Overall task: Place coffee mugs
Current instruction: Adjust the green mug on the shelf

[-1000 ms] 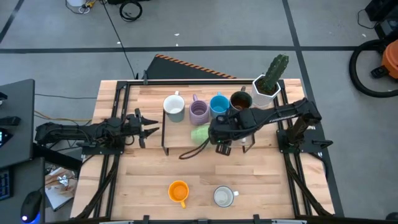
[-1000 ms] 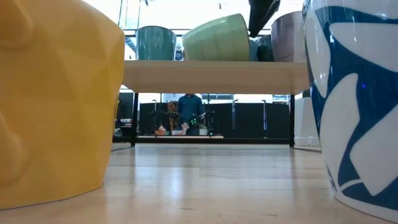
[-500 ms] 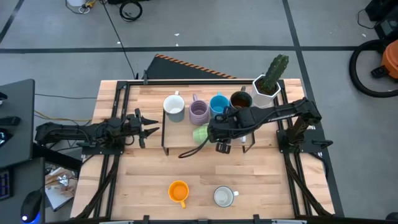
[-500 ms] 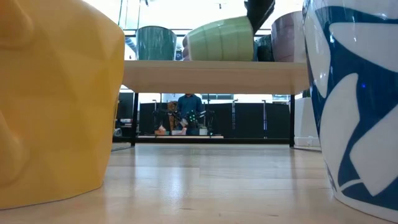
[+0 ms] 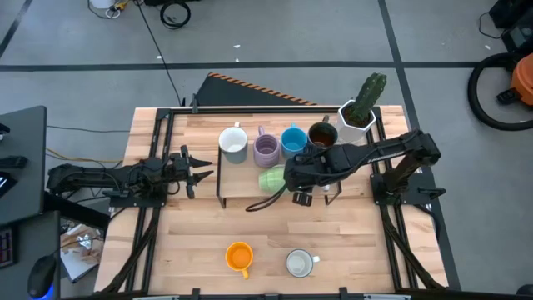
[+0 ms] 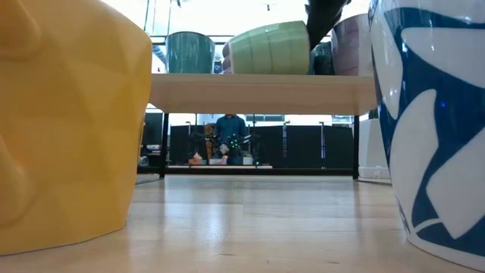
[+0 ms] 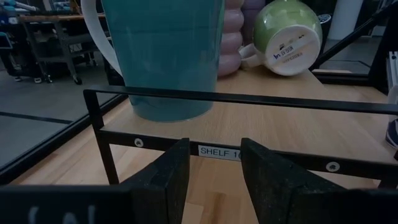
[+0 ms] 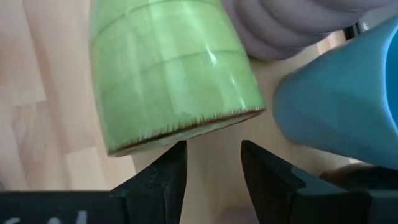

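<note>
A green mug lies on its side on the wooden shelf, its rim toward my right gripper; it also shows in the low view. My right gripper is open, its fingertips just short of the green mug's rim. A pale teal mug, a lavender mug, a blue mug and a dark brown mug stand upright on the shelf behind it. An orange mug and a white mug stand on the table near its front edge. My left gripper is open and empty at the shelf's left end.
A white faceted planter with a cactus stands at the shelf's far right end. The shelf's black metal frame runs in front of my left gripper. Bare tabletop lies between the shelf and the front mugs.
The green mug, tilted a second ago, has settled level on its side on the shelf. My right gripper has drawn back a little toward the table's right edge.
</note>
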Motion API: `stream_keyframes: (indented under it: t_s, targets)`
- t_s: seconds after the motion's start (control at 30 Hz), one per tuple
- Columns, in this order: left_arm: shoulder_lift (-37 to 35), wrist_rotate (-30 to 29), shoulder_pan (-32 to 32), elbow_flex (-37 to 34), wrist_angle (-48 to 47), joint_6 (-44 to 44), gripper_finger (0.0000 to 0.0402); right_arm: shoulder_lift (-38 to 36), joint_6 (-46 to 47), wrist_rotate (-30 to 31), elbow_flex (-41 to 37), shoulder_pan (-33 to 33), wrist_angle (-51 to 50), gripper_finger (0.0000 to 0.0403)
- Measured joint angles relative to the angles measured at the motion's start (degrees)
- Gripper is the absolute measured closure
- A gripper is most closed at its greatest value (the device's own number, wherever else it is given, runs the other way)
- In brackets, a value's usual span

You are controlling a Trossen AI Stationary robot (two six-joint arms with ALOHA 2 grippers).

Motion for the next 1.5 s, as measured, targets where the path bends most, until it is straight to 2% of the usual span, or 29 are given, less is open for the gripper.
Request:
stream_keyframes:
  t_s: [0.3, 0.77, 0.97, 1.37, 1.5]
  targets:
    - [-0.02, 0.00, -0.01, 0.00, 0.00, 0.00, 0.0253, -3.00, 3.69, -2.75, -1.32, 0.68, 0.04, 0.0246]
    - [-0.01, 0.01, 0.00, 0.00, 0.00, -0.11, 0.0253, -2.98, -0.58, -3.40, -1.37, 2.17, 4.73, 0.0246]
    - [-0.02, 0.04, 0.00, 0.00, 0.00, -6.18, 0.0253, -2.98, -1.01, -5.71, -1.37, 2.21, 4.54, 0.0246]
    - [-0.01, 0.05, -0.09, 0.00, -0.10, -6.49, 0.0253, -2.96, -0.51, -7.37, -1.37, 2.21, 4.43, 0.0246]
    - [0.00, 2.94, -0.09, 0.08, -0.20, -9.29, 0.0253, -2.96, -2.12, -5.69, -1.37, 2.93, 4.45, 0.0248]
